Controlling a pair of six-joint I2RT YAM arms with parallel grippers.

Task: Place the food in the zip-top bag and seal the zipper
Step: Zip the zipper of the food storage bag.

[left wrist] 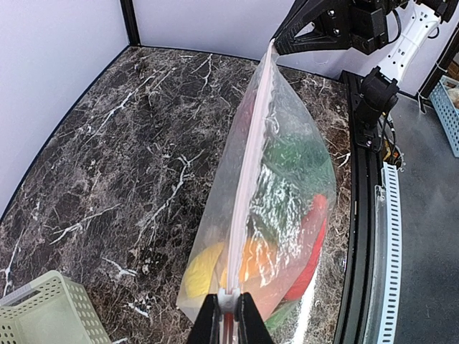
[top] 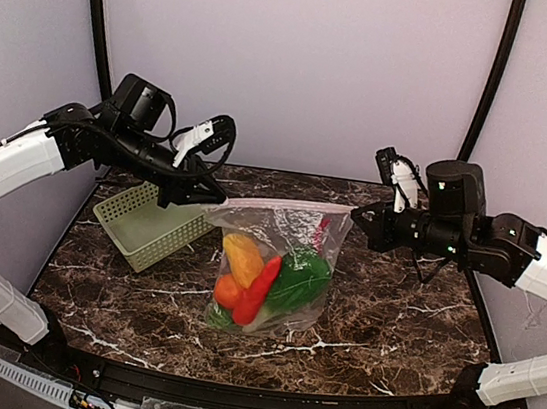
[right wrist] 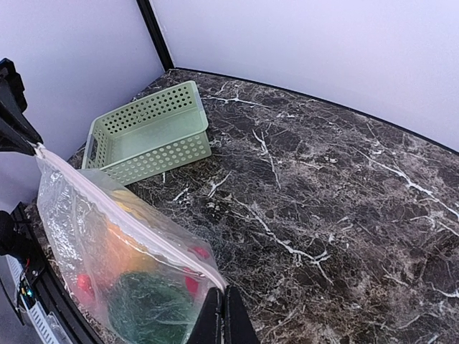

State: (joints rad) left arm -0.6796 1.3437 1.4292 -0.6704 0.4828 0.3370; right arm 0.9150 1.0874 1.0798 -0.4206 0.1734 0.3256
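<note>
The clear zip-top bag (top: 276, 265) hangs between my two grippers above the table, its zipper (top: 278, 205) stretched straight along the top. Inside lie the food pieces: a yellow-orange piece (top: 243, 256), a red chili (top: 257, 288), an orange round fruit (top: 227, 290) and green leafy pieces (top: 302, 274). My left gripper (top: 209, 196) is shut on the zipper's left end (left wrist: 231, 304). My right gripper (top: 363, 216) is shut on the zipper's right end (right wrist: 221, 290). The zipper strip (left wrist: 251, 154) runs from one gripper to the other.
An empty pale green lattice basket (top: 150, 221) stands at the back left, also in the right wrist view (right wrist: 147, 132). The dark marble table (top: 400, 312) is ringed by a black rim and pale walls.
</note>
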